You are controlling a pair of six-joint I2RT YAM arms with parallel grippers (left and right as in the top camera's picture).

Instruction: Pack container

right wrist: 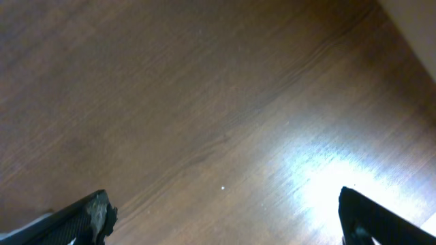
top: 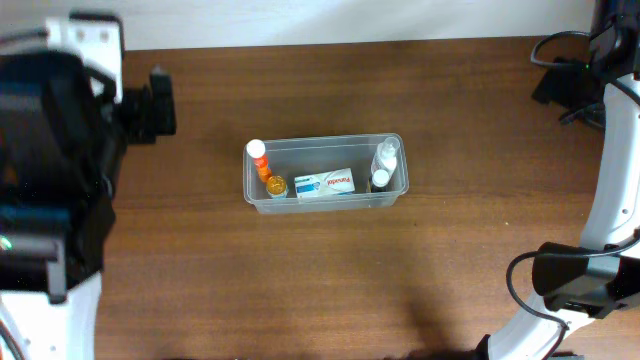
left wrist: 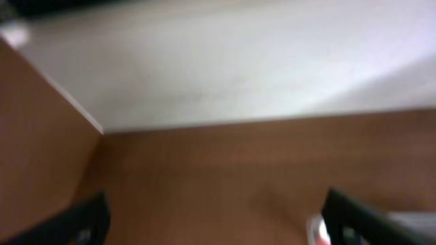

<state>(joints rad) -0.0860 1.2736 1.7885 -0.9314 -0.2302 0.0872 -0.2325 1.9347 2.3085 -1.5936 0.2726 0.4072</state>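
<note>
The container [top: 325, 170], a clear rectangular tub, stands in the middle of the table. Inside it, an orange bottle with a white cap [top: 265, 170] lies at the left end. A white box with blue print [top: 325, 184] lies along the near wall, and a clear bottle [top: 385, 158] lies at the right end. My left gripper [left wrist: 216, 204] is open over bare wood to the left of the tub, nothing between its fingers. A white and red bit [left wrist: 317, 231] shows by its right finger. My right gripper [right wrist: 223, 204] is open above bare table.
The left arm [top: 50, 170] fills the left side of the overhead view. The right arm [top: 620, 180] runs along the right edge, with black cables [top: 560, 70] at the far right corner. A white wall [left wrist: 238, 61] runs behind the table's far edge.
</note>
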